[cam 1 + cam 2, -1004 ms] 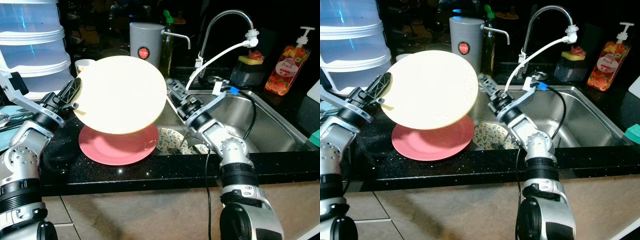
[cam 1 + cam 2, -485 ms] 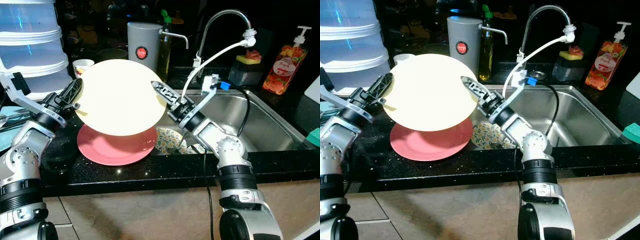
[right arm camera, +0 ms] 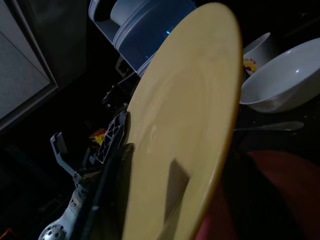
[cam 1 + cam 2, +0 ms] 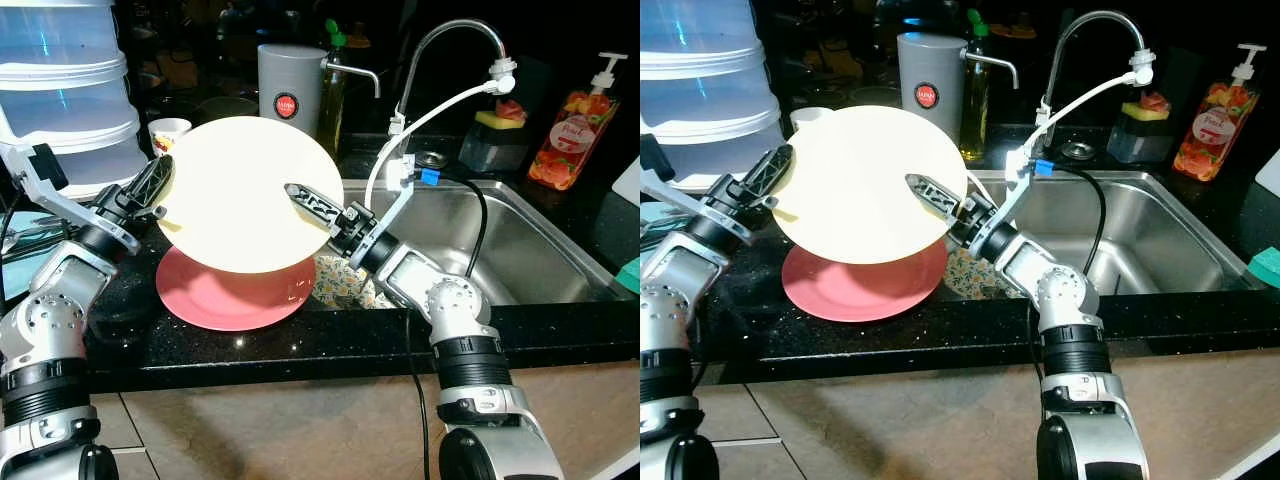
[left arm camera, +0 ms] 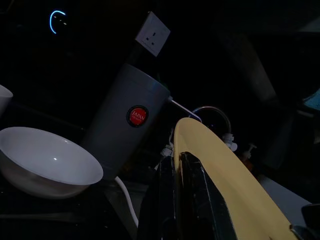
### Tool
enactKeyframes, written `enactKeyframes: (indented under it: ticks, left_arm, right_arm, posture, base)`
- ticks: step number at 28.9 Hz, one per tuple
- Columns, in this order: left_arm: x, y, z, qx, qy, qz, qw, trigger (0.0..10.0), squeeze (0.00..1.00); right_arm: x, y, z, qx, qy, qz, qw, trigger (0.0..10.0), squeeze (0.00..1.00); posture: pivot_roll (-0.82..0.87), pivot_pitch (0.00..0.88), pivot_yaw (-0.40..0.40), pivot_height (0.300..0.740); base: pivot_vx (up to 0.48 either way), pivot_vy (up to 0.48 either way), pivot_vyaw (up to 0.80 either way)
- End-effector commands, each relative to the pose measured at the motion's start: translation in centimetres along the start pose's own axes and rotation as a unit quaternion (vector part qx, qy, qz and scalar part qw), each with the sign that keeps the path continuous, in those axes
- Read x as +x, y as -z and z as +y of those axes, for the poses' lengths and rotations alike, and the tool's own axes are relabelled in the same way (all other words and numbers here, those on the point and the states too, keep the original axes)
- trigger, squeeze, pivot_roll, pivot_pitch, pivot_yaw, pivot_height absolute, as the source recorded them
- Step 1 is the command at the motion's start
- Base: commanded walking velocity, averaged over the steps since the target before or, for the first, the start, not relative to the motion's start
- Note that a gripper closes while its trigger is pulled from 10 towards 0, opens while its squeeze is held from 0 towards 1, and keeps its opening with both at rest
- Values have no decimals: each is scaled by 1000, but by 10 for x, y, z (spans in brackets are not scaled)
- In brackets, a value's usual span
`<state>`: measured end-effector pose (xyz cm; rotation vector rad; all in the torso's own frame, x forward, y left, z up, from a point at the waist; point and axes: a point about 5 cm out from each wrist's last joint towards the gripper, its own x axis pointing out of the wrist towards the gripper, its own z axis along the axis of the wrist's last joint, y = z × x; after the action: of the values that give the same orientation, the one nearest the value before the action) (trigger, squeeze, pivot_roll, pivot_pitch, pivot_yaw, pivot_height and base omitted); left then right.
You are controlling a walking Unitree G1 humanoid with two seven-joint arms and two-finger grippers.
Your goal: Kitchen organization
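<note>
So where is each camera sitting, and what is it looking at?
Left eye view: on the head, looking down at the counter and sink; both silver arms show, holding up the yellow plate over the pink plate.
Right eye view: the same scene from the head's other eye.
Left wrist view: looks along the left claw at the yellow plate's edge, a white bowl and a grey canister.
Right wrist view: looks along the right claw across the plate's face.
All four share the yellow plate.

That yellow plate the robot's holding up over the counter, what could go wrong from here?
1. The yellow plate hangs tilted, with the left gripper pinching just its rim; it might slip onto the pink plate below and chip both.
2. The right gripper lies across the plate's face; pushing there could lever it out of that grip, possibly towards the sink.
</note>
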<state>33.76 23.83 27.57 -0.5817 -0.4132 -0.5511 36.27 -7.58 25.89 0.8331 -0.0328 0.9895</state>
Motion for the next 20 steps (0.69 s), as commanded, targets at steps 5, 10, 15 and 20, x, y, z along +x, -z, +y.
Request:
enactKeyframes:
  ticks: [5, 10, 15, 20]
  left_arm:
    - [1, 4, -3, 13, 7, 11, 1000, 0, 0]
    - [1, 6, -4, 16, 8, 16, 1000, 0, 0]
    - [2, 7, -3, 28, 2, 23, 999, 0, 0]
    - [3, 11, -3, 40, -5, 35, 999, 10000, 1000]
  right_arm:
    - [-1, 0, 2, 7, -8, -4, 1000, 0, 0]
    - [-1, -2, 1, 11, -7, -15, 1000, 0, 0]
    - [-2, -6, 1, 21, -5, -28, 999, 0, 0]
    - [-3, -8, -1, 26, 0, -38, 999, 0, 0]
  posture:
    - [72, 31, -51, 740]
    - [72, 28, -50, 740]
    - [73, 27, -48, 740]
    - [73, 27, -48, 740]
  base:
    - [0, 0, 0]
    - [0, 0, 0]
    - [0, 0, 0]
    - [0, 0, 0]
